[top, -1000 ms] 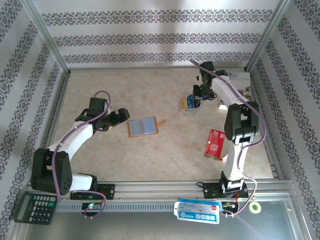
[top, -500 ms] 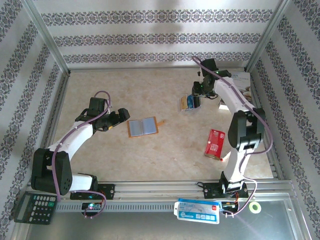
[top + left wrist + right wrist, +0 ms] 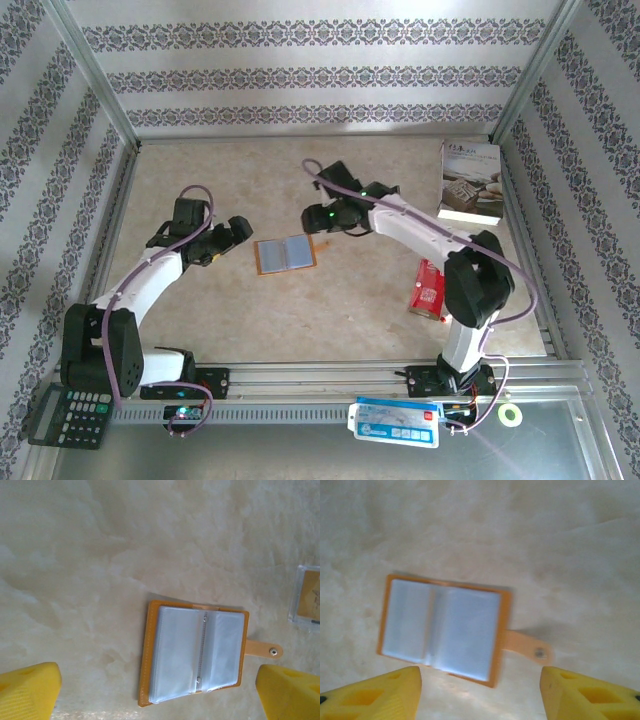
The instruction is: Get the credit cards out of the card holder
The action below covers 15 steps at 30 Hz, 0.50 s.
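Holder lies open on the surface, sleeves up; left gripper and right gripper flank it, jaws spread. Advise the left gripper pin one cover while the right gripper pinches a card edge.

Striped floral wallpaper walls around a beige marbled tabletop

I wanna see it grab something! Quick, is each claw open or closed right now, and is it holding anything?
Left claw: open, holding nothing.
Right claw: open, holding nothing.
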Tool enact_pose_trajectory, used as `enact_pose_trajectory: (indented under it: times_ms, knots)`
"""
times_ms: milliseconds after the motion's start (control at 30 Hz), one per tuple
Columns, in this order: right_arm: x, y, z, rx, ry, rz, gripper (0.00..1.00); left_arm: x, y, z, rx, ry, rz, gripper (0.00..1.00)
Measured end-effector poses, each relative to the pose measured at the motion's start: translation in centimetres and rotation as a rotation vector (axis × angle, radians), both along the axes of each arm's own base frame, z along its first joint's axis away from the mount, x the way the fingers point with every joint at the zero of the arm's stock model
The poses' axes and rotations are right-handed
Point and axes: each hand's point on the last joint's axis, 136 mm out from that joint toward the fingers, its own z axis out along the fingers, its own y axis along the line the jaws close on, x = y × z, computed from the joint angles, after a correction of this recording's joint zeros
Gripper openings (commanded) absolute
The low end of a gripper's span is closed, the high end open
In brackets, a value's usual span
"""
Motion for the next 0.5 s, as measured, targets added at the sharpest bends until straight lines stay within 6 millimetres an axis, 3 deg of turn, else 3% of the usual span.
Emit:
enact_pose_trajectory:
  times_ms: [300, 500]
  knots:
    - [-3.3, 8.2, -6.6, -0.059, 0.084, 0.133, 0.65, -0.9, 2.3, -0.2, -0.014, -0.008, 0.088, 1.00]
    - [-3.4, 10.1, -8.1, -0.097, 0.090, 0.157, 0.64, -1.0, 3.5, 0.0, -0.017, -0.020, 0.130, 1.00]
